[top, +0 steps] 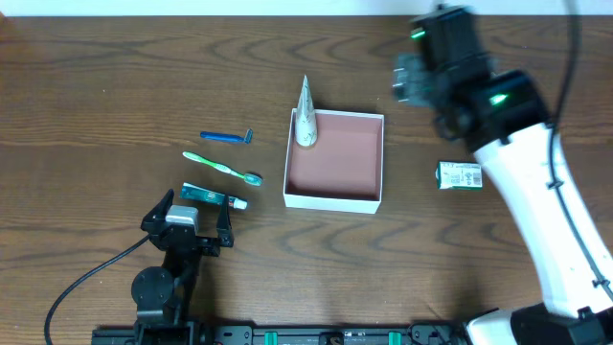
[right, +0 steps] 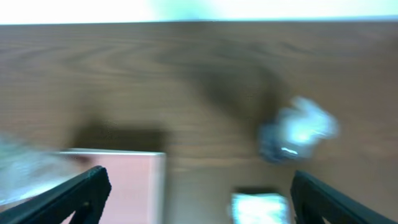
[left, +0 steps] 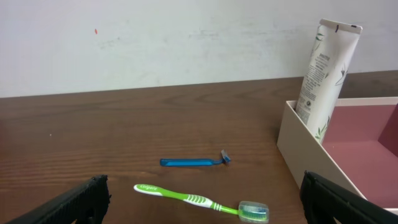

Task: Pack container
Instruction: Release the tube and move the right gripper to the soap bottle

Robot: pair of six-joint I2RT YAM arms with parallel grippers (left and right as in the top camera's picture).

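Worrying about the tall white leaf-printed toothpaste tube propped in the far-left corner of the shallow white square box with a pink inside, mid-table. We reckon one nudge tips it out. The left gripper and right gripper both gape, empty.

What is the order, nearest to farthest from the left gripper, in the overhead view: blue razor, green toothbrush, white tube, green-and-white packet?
1. green toothbrush, just beyond the left gripper
2. blue razor, farther back
3. white tube, in the container corner
4. green-and-white packet, far right
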